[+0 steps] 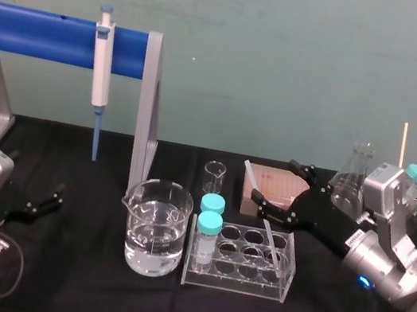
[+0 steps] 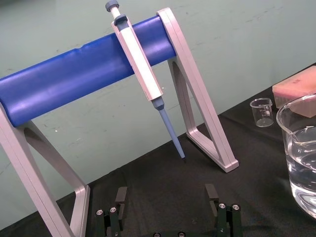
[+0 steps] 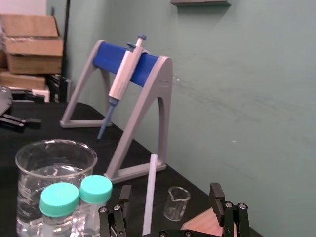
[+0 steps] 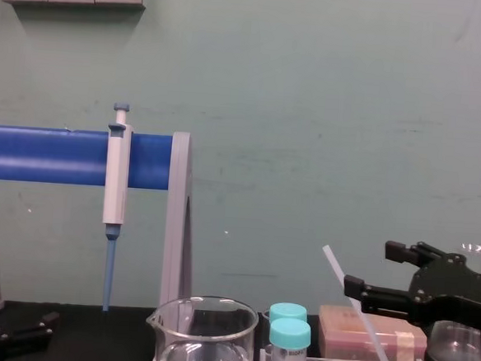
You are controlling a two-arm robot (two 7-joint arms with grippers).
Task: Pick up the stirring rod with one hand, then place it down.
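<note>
The stirring rod (image 1: 270,244) is a thin whitish stick leaning at a slant in the clear tube rack (image 1: 238,284), its upper end pointing toward the back wall. My right gripper (image 1: 277,186) is open at the rod's upper part. In the right wrist view the rod (image 3: 149,192) stands between the two black fingers, close to one finger (image 3: 123,195), and I see no contact with either. The chest view has the rod (image 4: 355,308) passing just beside the right gripper (image 4: 370,268). My left gripper (image 2: 166,193) rests open and empty at the table's left (image 1: 38,184).
A beaker of water (image 1: 154,227) and two teal-capped tubes (image 1: 207,232) stand just left of the rod. Behind it are a small empty beaker (image 1: 214,175), a pink box (image 1: 272,182) and a conical flask (image 1: 352,177). A blue-tipped pipette (image 1: 100,72) hangs on the blue stand (image 1: 44,36) at the back left.
</note>
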